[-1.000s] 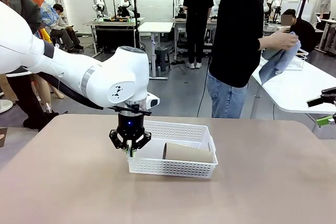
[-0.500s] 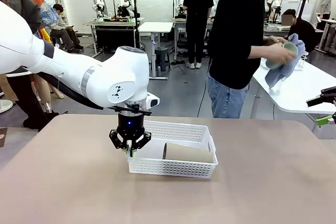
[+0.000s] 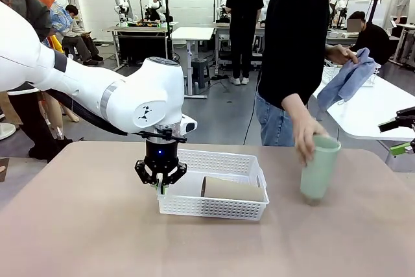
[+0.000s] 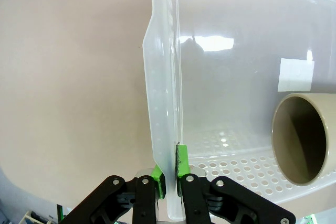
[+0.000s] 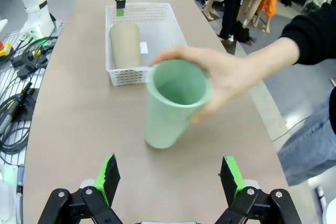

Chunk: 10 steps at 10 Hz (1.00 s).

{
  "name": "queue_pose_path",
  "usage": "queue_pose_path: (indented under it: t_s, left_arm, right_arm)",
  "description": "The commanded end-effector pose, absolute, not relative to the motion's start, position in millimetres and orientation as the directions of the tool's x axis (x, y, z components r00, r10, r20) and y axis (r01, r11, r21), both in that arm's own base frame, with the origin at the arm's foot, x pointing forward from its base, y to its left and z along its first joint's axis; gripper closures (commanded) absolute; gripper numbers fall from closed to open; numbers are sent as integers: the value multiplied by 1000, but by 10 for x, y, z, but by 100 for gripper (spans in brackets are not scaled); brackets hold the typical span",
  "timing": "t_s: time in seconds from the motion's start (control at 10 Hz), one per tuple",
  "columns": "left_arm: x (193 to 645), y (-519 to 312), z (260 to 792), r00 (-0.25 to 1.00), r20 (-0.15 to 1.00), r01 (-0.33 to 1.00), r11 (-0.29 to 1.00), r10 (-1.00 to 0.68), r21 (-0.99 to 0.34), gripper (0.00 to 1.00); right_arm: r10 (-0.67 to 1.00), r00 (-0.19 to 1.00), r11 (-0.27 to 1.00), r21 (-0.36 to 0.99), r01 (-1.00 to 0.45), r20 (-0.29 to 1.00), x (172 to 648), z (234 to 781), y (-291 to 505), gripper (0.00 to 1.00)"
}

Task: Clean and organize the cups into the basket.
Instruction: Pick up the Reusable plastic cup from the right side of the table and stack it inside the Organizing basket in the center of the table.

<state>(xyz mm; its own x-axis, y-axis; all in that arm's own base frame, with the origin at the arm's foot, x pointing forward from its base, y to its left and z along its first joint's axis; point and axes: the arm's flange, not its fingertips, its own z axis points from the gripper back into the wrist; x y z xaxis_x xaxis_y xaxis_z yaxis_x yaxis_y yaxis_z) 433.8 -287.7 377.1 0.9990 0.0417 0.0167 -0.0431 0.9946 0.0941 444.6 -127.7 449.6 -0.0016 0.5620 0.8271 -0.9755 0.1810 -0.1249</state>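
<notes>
My left gripper is shut on the left rim of the white lattice basket; in the left wrist view its fingertips pinch that thin wall. A tan cup lies on its side inside the basket, its mouth facing my left gripper. The person's hand holds a mint green cup upright on the table, to the right of the basket. My right gripper hangs open just short of that cup, apart from it.
The person stands at the far table edge with a blue cloth in the other hand, over a white side table. Cables lie off the table's edge in the right wrist view. Bare tabletop spreads in front of the basket.
The person turned from the side table and brought the mint green cup down onto my table, right of the basket. Neither arm has moved.
</notes>
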Motion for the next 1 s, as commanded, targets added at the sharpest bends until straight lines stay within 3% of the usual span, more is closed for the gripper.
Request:
queue_pose_path:
  t_s: [0.0,0.6,0.8,0.9]
  left_arm:
    - [4337,-2878,3787,999,19,-45,995,44,91,100]
    - [4337,-2878,3787,999,19,-45,995,44,91,100]
    - [4337,-2878,3787,999,19,-45,995,44,91,100]
    - [4337,-2878,3787,999,19,-45,995,44,91,100]
  right_arm:
    - [581,19,188,-111,-976,814,4402,4499,-1253,0]
    - [562,-2,181,-125,-976,827,4446,4496,-1275,0]
    - [594,-72,41,-120,-992,801,4504,4028,-1314,0]
    - [594,-69,36,-113,-993,801,4500,3886,-1312,0]
